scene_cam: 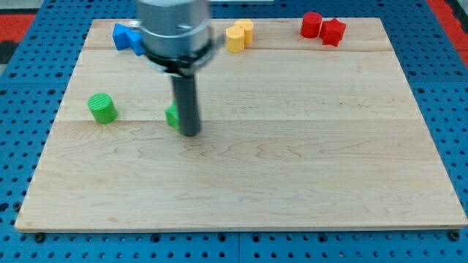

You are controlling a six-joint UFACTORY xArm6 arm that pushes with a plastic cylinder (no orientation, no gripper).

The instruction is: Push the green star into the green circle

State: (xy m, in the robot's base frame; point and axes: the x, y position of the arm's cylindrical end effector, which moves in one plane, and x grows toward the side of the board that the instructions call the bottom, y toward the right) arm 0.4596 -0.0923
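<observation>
camera view is looking down across a pale wooden board that is lying on a blue pegboard surface. my arm is carrying no claw, so nothing is opening, closing or gripping here; it is ending in a straight dark rod hanging from a grey housing near the view's top. my tip is resting on the board left of centre, touching or all but touching the green star, which is peeking out from the rod's left side. most of that block is sitting hidden behind the rod, so its star shape is probably there but is not showing clearly. the green circle is standing upright further toward the view's left, near the board's left edge, apart from the star with bare wood lying between them. along the top edge, two blue blocks are huddling together just left of the housing, their shapes hard to make out. two yellow blocks are touching each other just right of the housing. a red cylinder and a red star-like block are sitting side by side toward the view's top right.
</observation>
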